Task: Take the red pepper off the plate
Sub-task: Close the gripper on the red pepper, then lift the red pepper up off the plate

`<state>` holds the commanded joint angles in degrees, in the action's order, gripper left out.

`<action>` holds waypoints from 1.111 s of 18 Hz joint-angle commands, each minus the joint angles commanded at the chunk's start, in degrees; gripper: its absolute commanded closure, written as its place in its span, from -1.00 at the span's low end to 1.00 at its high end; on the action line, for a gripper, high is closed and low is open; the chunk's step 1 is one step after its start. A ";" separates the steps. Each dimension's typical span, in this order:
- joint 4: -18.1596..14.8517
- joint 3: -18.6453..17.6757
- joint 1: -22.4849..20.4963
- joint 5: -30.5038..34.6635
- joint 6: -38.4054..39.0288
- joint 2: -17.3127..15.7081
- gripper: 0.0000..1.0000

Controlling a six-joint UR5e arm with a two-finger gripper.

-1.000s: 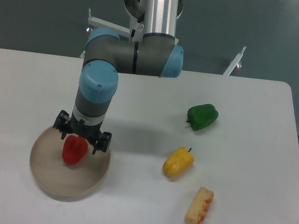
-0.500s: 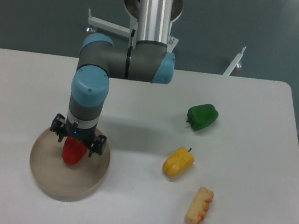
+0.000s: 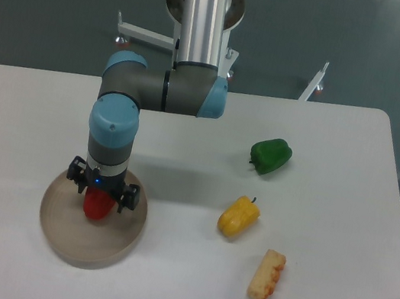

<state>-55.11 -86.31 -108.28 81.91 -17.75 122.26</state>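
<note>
The red pepper (image 3: pixel 97 207) lies on the round beige plate (image 3: pixel 89 240) at the table's front left. My gripper (image 3: pixel 99 198) hangs straight down over the pepper and covers its upper half, with a finger on each side of it. The fingers are wide open and do not press on the pepper.
A green pepper (image 3: pixel 270 155) lies to the right, a yellow pepper (image 3: pixel 239 216) in front of it, and a yellow-and-red corn-like piece (image 3: pixel 267 275) near the front edge. The arm's base post (image 3: pixel 203 11) rises at the back of the white table.
The gripper has shifted slightly left and come down lower over the red pepper, covering more of it. The pepper and plate have stayed in place.
</note>
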 joint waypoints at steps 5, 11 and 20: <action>0.00 0.09 0.00 -0.09 -0.44 0.00 -0.18; -0.26 0.61 -0.09 -0.26 -0.70 -0.79 -0.01; -12.90 7.02 -8.07 0.00 -17.27 -5.79 0.09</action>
<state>-68.00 -79.29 -116.35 81.91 -35.03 116.46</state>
